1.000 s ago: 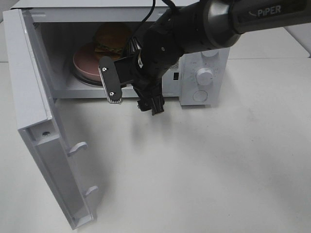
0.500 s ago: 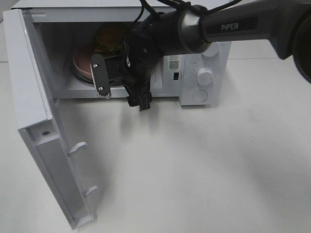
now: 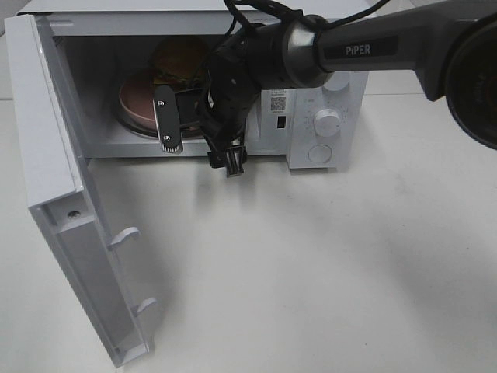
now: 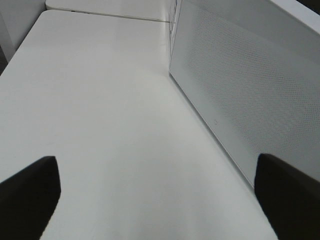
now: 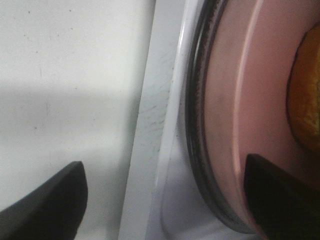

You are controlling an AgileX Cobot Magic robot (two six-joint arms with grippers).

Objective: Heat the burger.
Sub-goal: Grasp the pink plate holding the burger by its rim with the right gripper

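White tabletop (image 3: 326, 256) carried microwave (image 3: 326, 93), door (image 3: 62, 202) open | burger (image 3: 180, 58) sat on pink plate (image 3: 136, 105) inside cavity | right gripper (image 3: 198, 136) spread wide, empty, at plate's edge | left gripper (image 4: 160, 195) wide, empty | burger likely soft, stacked, prone to topple: handle plate rim instead.

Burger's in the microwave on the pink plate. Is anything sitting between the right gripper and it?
Nothing visible does. The right gripper hangs open at the cavity's mouth, just in front of the pink plate, and the burger sits on that plate behind it. The microwave door stands swung wide open.
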